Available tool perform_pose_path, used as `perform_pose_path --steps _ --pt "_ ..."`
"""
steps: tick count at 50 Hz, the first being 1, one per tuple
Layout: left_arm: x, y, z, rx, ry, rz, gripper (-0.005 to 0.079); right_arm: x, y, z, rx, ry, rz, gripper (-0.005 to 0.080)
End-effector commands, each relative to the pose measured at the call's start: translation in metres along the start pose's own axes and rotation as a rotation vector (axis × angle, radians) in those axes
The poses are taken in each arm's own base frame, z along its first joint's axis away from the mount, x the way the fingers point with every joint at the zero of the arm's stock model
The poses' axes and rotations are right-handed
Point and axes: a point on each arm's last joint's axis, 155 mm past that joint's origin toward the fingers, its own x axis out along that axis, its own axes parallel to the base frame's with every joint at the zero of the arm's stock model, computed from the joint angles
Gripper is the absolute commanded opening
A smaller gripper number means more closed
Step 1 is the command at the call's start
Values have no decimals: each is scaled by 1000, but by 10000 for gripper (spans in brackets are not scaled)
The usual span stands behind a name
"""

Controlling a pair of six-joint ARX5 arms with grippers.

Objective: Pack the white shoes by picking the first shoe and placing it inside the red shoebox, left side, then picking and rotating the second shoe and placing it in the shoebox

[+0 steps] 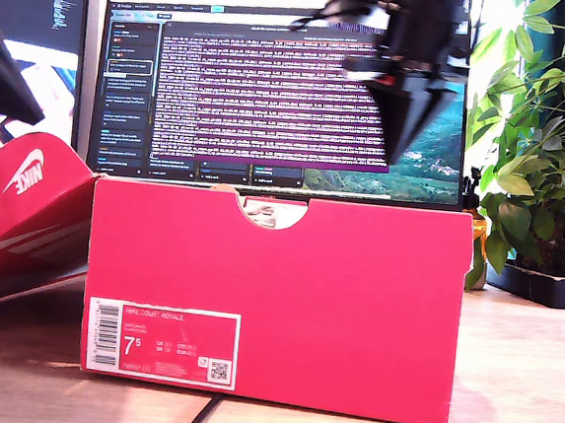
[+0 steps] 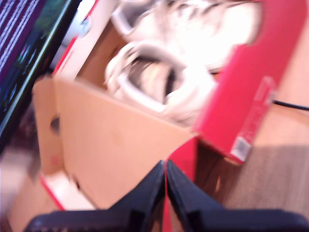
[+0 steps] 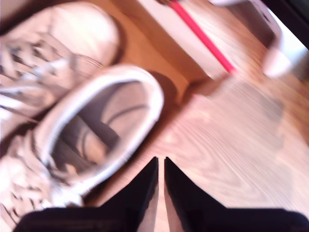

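The red shoebox (image 1: 334,305) stands open mid-table, its label facing the exterior view. Both white shoes lie inside it: one shows its heel opening (image 2: 154,82) (image 3: 96,130), the other lies beside it (image 2: 207,29) (image 3: 63,38). A sliver of white shoe (image 1: 270,213) shows through the box's notch. My first gripper (image 2: 165,166) is shut and empty above the open lid (image 2: 116,145), at the exterior view's left edge (image 1: 29,108). My second gripper (image 3: 161,162) is shut and empty, hanging above the box's end at the exterior view's upper right (image 1: 394,160).
The red lid (image 1: 26,199) leans out at the exterior view's left. A monitor (image 1: 274,82) stands close behind the box, with another screen (image 1: 33,12) to its left. A potted plant (image 1: 546,145) fills the exterior view's right. A black cable (image 1: 200,417) runs under the box.
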Motion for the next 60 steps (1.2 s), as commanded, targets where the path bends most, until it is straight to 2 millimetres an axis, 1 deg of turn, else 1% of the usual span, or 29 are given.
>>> perform_pose_path --steps 1,4,9,13,15,23,30,35,39,44,52,56,60 --pt "2 12 -8 -77 19 35 -19 -21 -9 3 26 -51 -12 -13" --pt "4 20 -9 -111 8 41 -19 -24 -15 1 42 -62 -22 -13" --pt "4 31 -4 -187 -53 33 -19 -29 -26 -4 69 -80 -39 -13" --pt "4 45 -1 -227 -96 53 -19 -32 -33 -9 90 -87 -50 -13" --pt "4 54 -2 -283 -109 69 -19 -32 -37 -11 106 -98 -54 -13" --pt "7 71 -5 -384 -148 76 -19 -29 -46 -21 157 -141 -60 -13" --pt "12 84 -8 -434 -161 94 -19 -24 -52 -37 204 -182 -84 -13" --pt "16 87 -6 -454 -176 87 -19 -19 -57 -53 237 -201 -100 -13" --pt "20 87 -6 -465 -180 77 -19 -16 -55 -66 267 -219 -72 -13" --pt "26 83 -11 -487 -160 61 -18 -12 -56 -82 323 -249 -40 -13" --pt "30 82 -13 -505 -149 51 -13 -7 -74 -107 409 -300 -92 -13" --pt "29 86 -11 -508 -162 62 -13 -6 -81 -118 431 -328 -122 -13" --pt "28 93 -14 -513 -168 89 -13 -5 -85 -129 447 -351 -147 -13"
